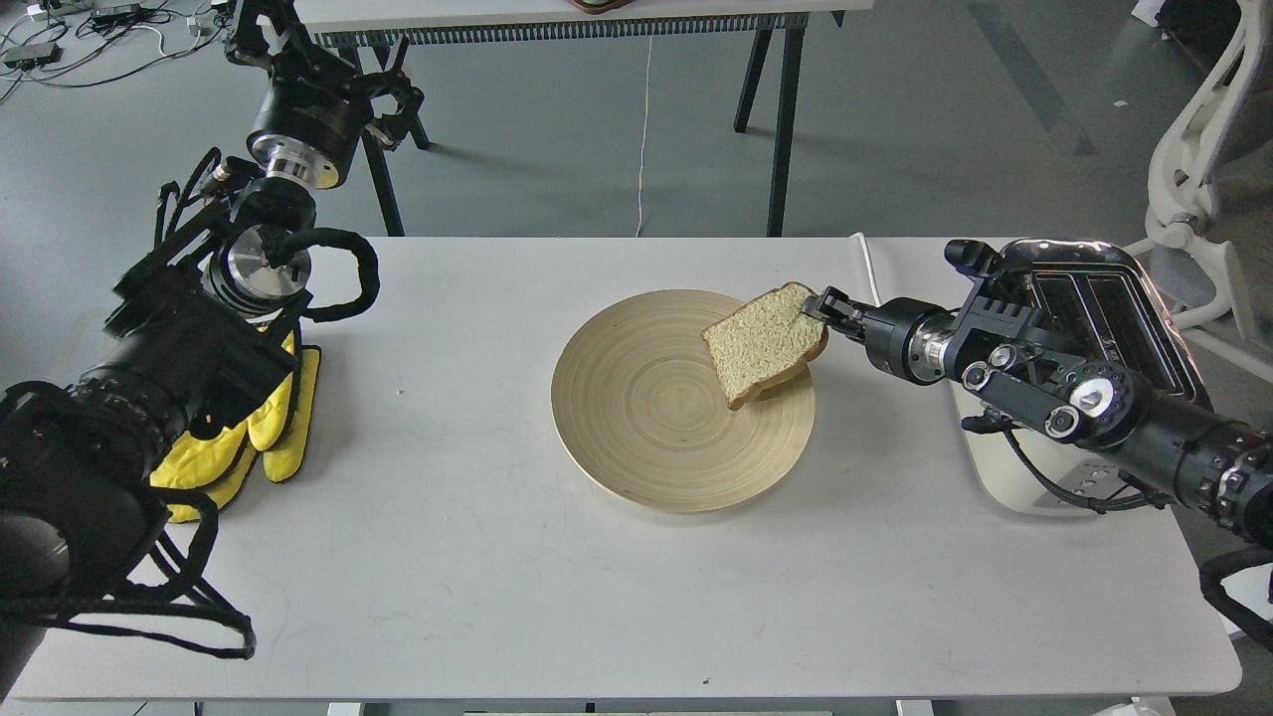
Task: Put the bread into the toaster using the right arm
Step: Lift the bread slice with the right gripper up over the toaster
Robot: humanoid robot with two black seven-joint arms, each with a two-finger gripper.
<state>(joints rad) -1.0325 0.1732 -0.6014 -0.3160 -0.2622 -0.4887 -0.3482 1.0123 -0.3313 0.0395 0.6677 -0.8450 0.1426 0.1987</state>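
A slice of bread (761, 341) with pale speckled crumb and brown crust hangs tilted just above the right side of a round wooden plate (646, 428). My right gripper (819, 305) is shut on the slice's upper right crust. The cream-white toaster (1094, 328) with a chrome top and black slots stands at the table's right edge, partly hidden behind my right arm. My left gripper (261, 25) is raised at the far left above the floor; its fingers are wide open.
Yellow gloves (254, 438) lie at the table's left edge under my left arm. A white cord (873, 278) runs from the toaster over the table's back edge. A second table's legs (781, 119) stand behind, and a white chair (1203, 159) stands at the right.
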